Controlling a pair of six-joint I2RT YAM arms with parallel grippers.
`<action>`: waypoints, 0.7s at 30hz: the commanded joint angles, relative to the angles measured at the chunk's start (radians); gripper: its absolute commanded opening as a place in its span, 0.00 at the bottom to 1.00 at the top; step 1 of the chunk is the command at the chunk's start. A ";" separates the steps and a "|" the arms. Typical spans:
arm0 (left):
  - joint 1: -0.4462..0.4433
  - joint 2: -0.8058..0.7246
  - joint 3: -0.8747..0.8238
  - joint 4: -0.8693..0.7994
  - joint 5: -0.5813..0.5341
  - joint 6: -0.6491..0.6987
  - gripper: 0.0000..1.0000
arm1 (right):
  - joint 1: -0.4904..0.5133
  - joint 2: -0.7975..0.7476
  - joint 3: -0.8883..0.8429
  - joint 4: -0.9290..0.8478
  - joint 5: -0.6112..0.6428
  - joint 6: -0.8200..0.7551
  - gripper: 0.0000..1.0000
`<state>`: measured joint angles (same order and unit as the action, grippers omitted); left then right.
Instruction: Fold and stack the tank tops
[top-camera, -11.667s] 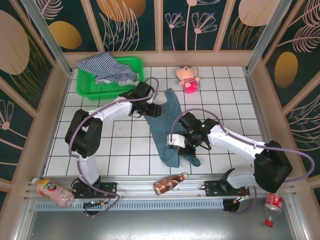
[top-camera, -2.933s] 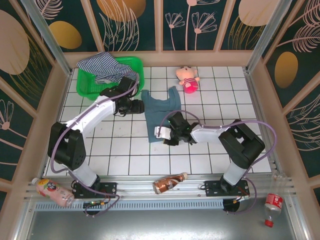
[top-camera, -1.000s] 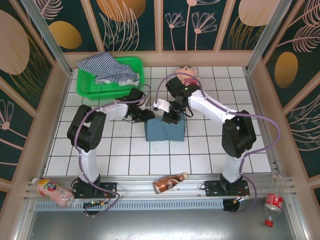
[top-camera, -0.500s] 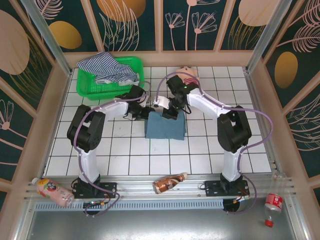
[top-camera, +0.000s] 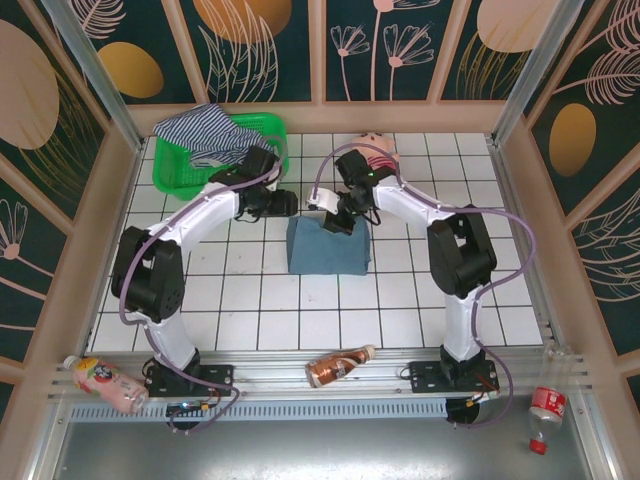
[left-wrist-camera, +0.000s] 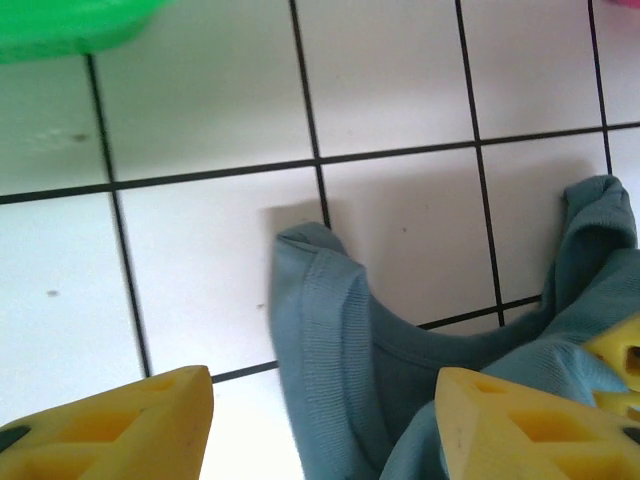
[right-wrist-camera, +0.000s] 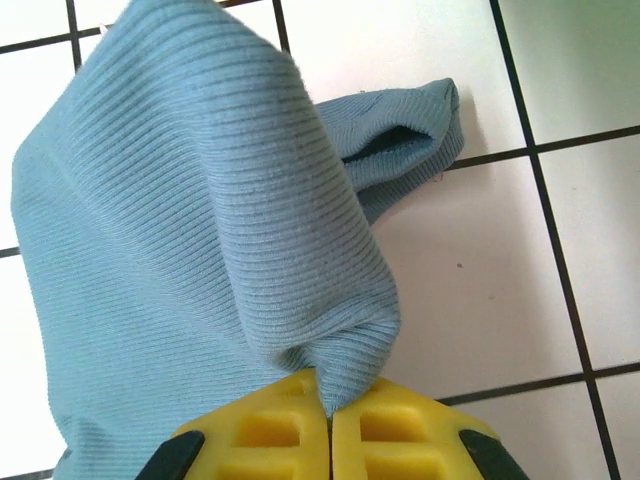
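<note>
One folded dusty teal-blue ribbed cloth tank top (top-camera: 328, 250): the right gripper (right-wrist-camera: 329, 412) pinches a fold of it, the left gripper (left-wrist-camera: 322, 388) hangs spread wide over its edge

Left pincer (left-wrist-camera: 322, 428) wide, right pincer (right-wrist-camera: 330, 408) tight.

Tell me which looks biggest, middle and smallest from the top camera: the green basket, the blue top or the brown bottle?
1. green basket
2. blue top, folded
3. brown bottle
</note>
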<state>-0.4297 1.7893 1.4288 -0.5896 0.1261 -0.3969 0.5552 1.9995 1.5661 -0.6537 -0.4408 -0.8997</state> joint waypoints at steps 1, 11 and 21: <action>0.007 -0.066 0.041 -0.094 -0.071 -0.012 0.62 | -0.002 0.057 0.029 0.040 -0.022 0.019 0.07; 0.008 -0.150 -0.178 0.006 0.133 -0.074 0.59 | -0.032 0.101 -0.005 0.195 0.088 0.073 0.08; 0.006 -0.104 -0.318 0.202 0.270 -0.109 0.53 | -0.037 0.079 -0.040 0.256 0.162 0.126 0.25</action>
<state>-0.4244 1.6497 1.1095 -0.4820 0.3420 -0.4957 0.5186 2.0884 1.5490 -0.4427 -0.3286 -0.8043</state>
